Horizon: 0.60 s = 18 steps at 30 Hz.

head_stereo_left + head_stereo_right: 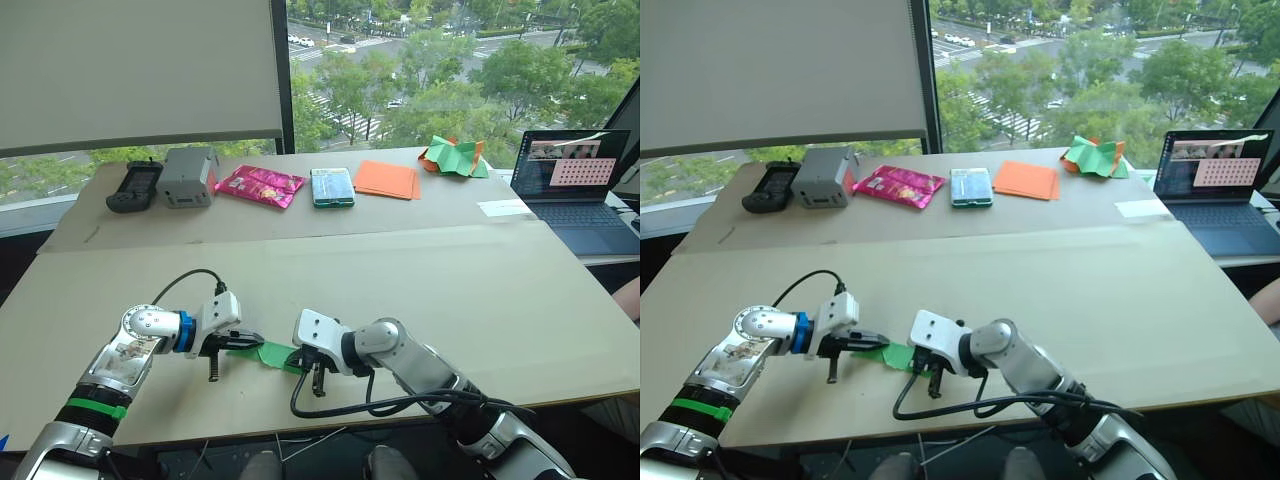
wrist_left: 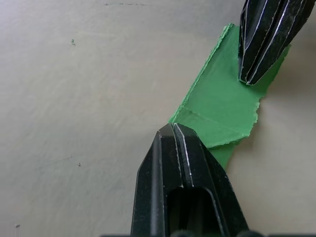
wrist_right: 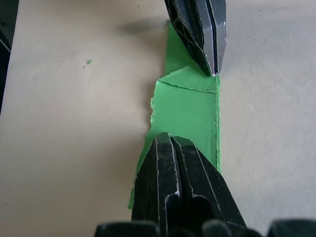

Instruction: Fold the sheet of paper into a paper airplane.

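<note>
The sheet of paper [image 1: 272, 352] is bright green and folded into a narrow, creased strip. It lies flat on the tan table [image 1: 420, 290] near its front edge, between my two grippers. My left gripper [image 1: 250, 343] is shut, with its tips [image 2: 173, 129] resting on one end of the strip [image 2: 217, 103]. The right gripper [image 1: 298, 358] is shut too, its tips [image 3: 170, 138] lying on the opposite end of the paper [image 3: 190, 106]. The two sets of fingertips point at each other a short way apart. Part of the strip is hidden under each gripper.
Along the back table sit a black handheld device [image 1: 134, 187], a grey box [image 1: 188, 176], a pink snack bag [image 1: 260, 185], a teal packet [image 1: 332, 187], flat orange sheets [image 1: 387, 179] and a crumpled green-and-orange heap [image 1: 452, 157]. An open laptop [image 1: 580, 190] stands at the right.
</note>
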{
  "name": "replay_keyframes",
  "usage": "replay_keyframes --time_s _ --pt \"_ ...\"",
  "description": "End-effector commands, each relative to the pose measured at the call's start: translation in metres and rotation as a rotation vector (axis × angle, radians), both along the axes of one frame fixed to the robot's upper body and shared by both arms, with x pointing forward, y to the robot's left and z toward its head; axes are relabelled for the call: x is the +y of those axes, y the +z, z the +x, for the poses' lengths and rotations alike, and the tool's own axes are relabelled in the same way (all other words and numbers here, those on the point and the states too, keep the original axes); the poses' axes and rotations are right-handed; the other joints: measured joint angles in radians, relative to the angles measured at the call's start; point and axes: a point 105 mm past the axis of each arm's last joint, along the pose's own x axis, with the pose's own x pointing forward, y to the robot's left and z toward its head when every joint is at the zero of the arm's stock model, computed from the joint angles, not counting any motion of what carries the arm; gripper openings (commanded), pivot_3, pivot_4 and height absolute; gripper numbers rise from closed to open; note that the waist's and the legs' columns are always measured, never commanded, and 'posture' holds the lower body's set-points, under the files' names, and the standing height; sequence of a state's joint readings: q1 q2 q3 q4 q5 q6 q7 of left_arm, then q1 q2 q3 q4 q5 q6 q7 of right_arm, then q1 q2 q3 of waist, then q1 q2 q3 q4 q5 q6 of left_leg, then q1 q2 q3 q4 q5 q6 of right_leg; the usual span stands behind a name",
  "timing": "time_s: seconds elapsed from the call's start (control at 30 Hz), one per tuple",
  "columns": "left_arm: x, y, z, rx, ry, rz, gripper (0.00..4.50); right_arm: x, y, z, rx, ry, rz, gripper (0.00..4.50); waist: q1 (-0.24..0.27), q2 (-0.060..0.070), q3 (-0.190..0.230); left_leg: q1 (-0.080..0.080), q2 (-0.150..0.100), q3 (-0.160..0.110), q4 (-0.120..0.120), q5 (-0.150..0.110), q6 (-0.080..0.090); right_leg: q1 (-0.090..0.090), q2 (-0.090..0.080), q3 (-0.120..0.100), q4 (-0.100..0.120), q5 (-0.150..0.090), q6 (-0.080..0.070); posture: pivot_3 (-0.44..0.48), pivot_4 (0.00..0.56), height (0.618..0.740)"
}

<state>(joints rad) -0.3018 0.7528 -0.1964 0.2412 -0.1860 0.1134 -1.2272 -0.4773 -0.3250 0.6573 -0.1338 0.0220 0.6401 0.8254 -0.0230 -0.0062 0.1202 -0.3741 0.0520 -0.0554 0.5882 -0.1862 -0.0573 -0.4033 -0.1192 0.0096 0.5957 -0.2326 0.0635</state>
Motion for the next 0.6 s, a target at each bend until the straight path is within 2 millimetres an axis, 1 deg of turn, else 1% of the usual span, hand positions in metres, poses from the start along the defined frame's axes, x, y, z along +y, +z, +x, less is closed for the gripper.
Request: replay_keyframes --time_s 0.03,0.6 --pt "0.033 -0.034 -0.012 0.118 0.087 0.142 0.00 -0.019 -0.030 0.004 0.058 -0.081 -0.129 0.08 0.000 0.000 0.000 0.000 0.000 0.000 0.000 0.000 0.000 0.000 0.000 0.000 0.000 0.000 0.000 0.000 0.150 0.706" --pt "0.047 -0.033 -0.009 0.094 0.137 0.156 0.00 -0.017 -0.028 0.009 0.044 -0.081 -0.126 0.08 -0.003 0.001 0.000 0.002 0.000 0.000 -0.002 0.000 0.000 0.000 0.000 0.000 0.000 0.000 0.000 0.000 0.150 0.706"
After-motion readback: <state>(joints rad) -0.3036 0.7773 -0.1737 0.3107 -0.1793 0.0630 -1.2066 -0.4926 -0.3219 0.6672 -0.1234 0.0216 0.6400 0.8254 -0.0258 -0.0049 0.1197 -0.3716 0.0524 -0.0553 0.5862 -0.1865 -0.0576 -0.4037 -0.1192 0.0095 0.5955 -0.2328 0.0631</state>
